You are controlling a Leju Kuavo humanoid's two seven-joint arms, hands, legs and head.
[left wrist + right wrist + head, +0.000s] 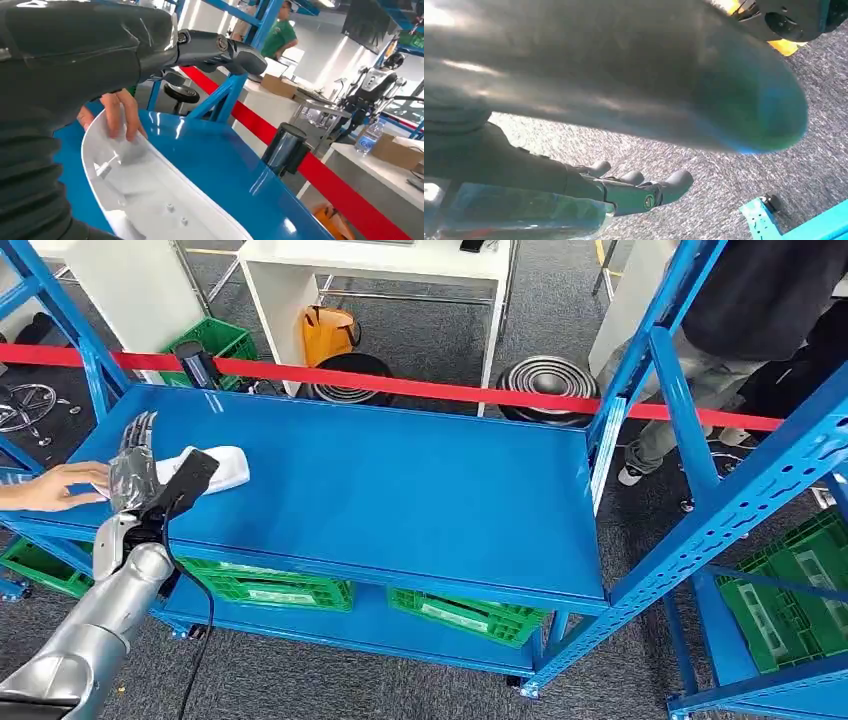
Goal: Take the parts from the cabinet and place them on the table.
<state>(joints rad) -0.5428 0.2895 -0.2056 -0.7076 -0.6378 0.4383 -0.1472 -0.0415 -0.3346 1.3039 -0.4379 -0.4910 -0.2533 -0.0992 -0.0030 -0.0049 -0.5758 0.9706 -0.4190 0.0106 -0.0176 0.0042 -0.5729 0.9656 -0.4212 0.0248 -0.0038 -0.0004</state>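
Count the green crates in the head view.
5. One behind the shelf by the white cabinet, one under the shelf's left end, two side by side beneath the shelf, one in the right rack. More may be hidden under the shelf.

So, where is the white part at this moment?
In the head view the white part lies on the left end of the blue shelf, just beside the robot's left hand, with a person's hand reaching in from the left edge.

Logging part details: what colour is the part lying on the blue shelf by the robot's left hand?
White part, plain and glossy; the left wrist view shows it best.
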